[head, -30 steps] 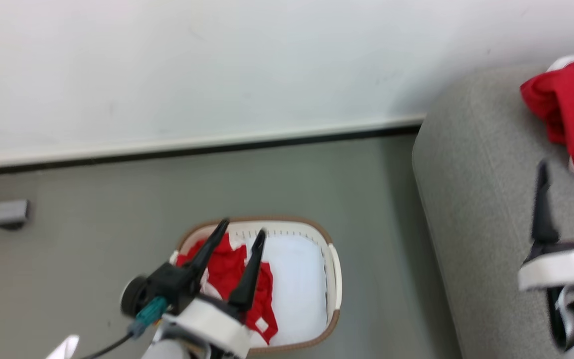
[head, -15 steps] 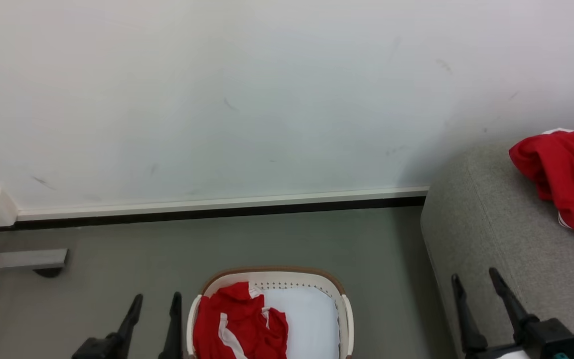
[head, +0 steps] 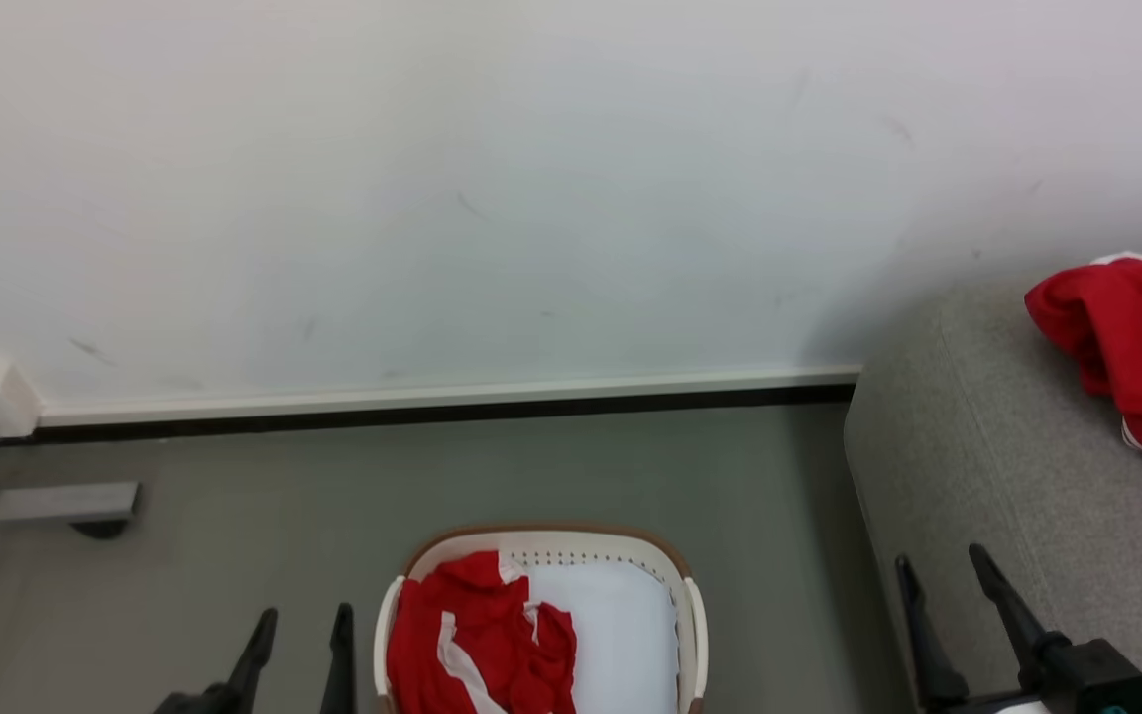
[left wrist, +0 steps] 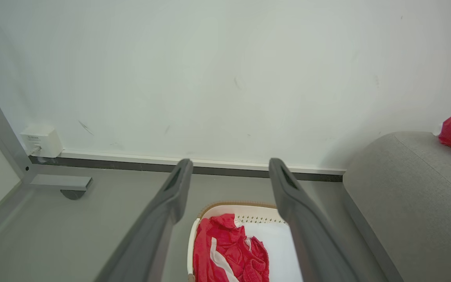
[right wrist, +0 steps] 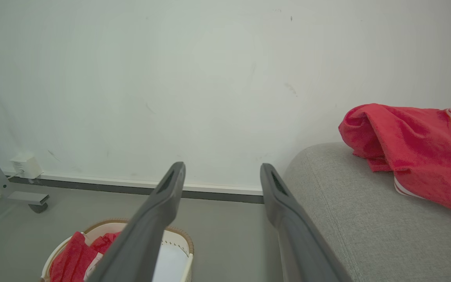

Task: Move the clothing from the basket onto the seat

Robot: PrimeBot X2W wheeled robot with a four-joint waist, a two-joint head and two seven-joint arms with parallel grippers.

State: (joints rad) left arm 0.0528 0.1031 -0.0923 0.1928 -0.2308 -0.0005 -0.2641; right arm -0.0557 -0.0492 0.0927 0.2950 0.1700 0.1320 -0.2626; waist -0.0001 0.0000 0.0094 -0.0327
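A robot with two arms faces a plain pale wall. Its left pincer (head: pixel 304 613) sits low, its two dark fingers spread wide with nothing between them. Just to the right of this pincer, on the grey floor, stands the basket (head: pixel 692 635), cream with a brown rim. A crumpled red garment (head: pixel 477 640) with white stripes lies in the half of the basket nearest the left pincer. The far half shows only the pale bottom.

The right pincer (head: pixel 938 558) is just as wide and also empty. Its fingertips reach over the near edge of the seat (head: pixel 977 466), a grey fabric sofa. Ahead and to the right of this pincer, a second red garment (head: pixel 1141 347) lies heaped on the seat.

The task looks about half done, with the robot between carries. The next move likely falls to the left pincer. It would need to swing right, dip into the basket, close on a raised fold of cloth, lift it clear of the rim and carry it across to the seat.
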